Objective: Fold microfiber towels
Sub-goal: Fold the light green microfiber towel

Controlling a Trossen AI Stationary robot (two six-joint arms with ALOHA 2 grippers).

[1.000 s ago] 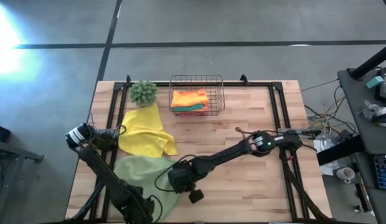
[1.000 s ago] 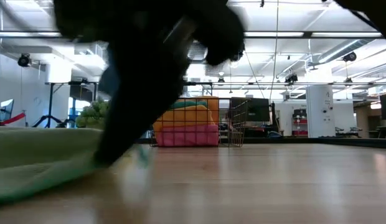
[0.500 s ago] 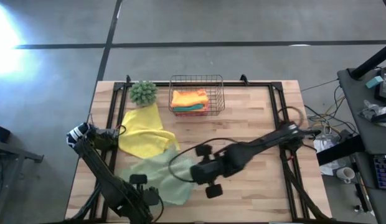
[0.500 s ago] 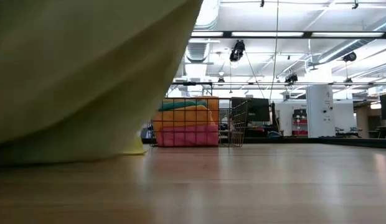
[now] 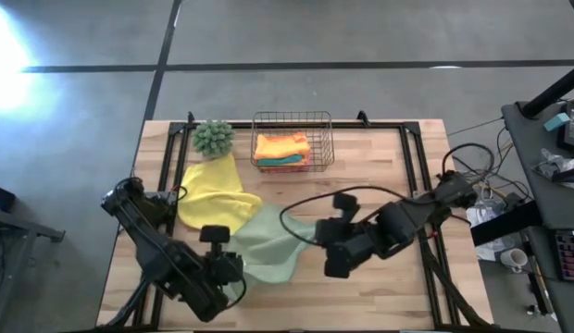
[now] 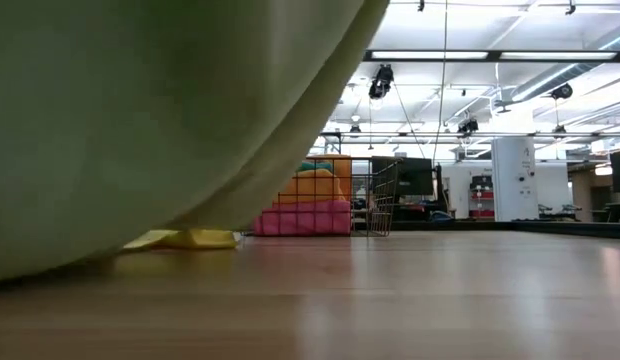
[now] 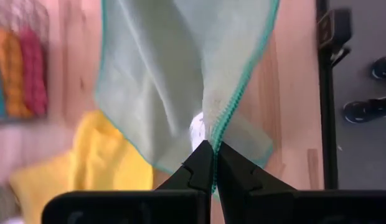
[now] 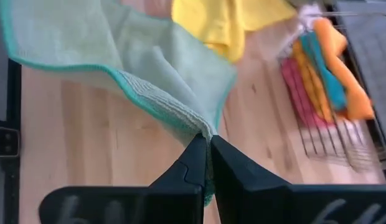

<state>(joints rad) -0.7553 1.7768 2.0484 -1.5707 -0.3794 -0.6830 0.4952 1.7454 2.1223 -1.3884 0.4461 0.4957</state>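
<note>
A pale sage green microfiber towel [image 5: 268, 242] with a teal stitched edge hangs between my two grippers over the table's near middle. It fills the left of the low view [image 6: 140, 120] and reaches down to the tabletop there. My left gripper [image 5: 235, 270] and my right gripper [image 5: 317, 237] are each shut on it. A yellow towel [image 5: 213, 194] lies crumpled flat on the table at the left. Orange and teal towels [image 5: 281, 148] lie stacked in the copper wire basket [image 5: 324, 139] at the far middle. My left gripper pinches the green towel's teal stitched edge [image 7: 213, 138] between its two fingertips, slanting down from above. The cloth falls away from the fingers in loose folds. My right gripper pinches the towel at a bunched point of its teal edge [image 8: 205, 132] between its two fingertips, also slanting down. The edge [image 8: 118, 84] runs off from it in a slack curve.
A small spiky green ball plant [image 5: 213, 137] stands at the far left beside the basket. Black rails [image 5: 412, 157] run along the table's sides. Bare wood [image 5: 380, 296] lies at the near right. Cables and a desk [image 5: 546, 139] stand beyond the right edge.
Both grippers have risen, still shut on the green towel. My right gripper has also gone toward the table's right and far edges, and both wrists have tipped. The towel, earlier spread flat at the near left, is lifted and hangs between them.
</note>
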